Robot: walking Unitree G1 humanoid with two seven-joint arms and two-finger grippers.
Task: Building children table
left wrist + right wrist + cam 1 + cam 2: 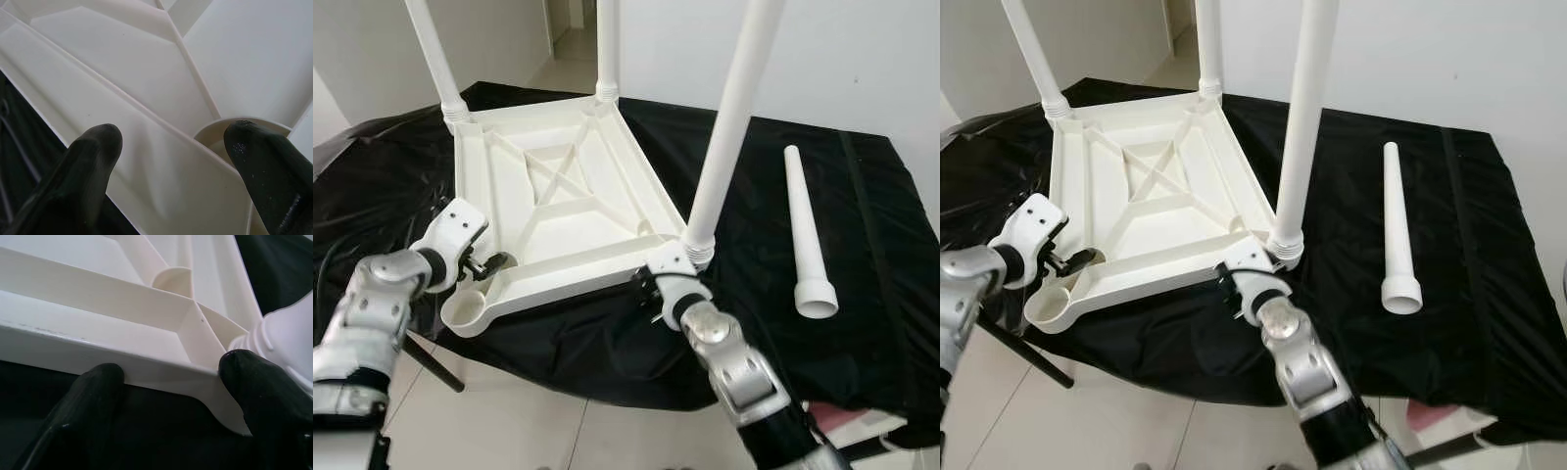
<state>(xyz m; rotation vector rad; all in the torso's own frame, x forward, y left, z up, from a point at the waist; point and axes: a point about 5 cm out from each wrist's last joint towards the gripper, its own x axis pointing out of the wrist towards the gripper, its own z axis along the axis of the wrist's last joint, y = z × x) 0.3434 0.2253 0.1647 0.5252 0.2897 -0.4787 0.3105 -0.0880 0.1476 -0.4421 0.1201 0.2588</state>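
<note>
Left tool (494, 262) sits at the near-left corner of the upturned tabletop (558, 211), fingers (93, 147) spread. One finger lies outside the rim, the other over the small rounded pocket beside the empty round leg socket (468, 308) at that corner. From the left wrist view the fingers straddle the rim wall; contact with it cannot be made out.

White plastic tabletop lies underside up on the counter (862, 225), which is covered in black sheeting. Crossed ribs show in the middle of the underside. Three white legs stand upright from its corners: far-left leg (435, 59), far-middle leg (608, 49), and near-right leg (729, 127), the tallest in frame, seated in a ribbed collar.

Right tool (651, 286) is at the near edge of the tabletop, just beside the base of the near-right leg. In the right wrist view its fingers (93, 396) are spread, one below the rim against the black sheeting, the other at the corner beside the leg's collar.

Loose fourth leg (806, 235) lies flat on the sheeting well to the right of the tabletop, wide open end toward the robot.

Pale floor tiles (509, 421) show below the counter edge.
</note>
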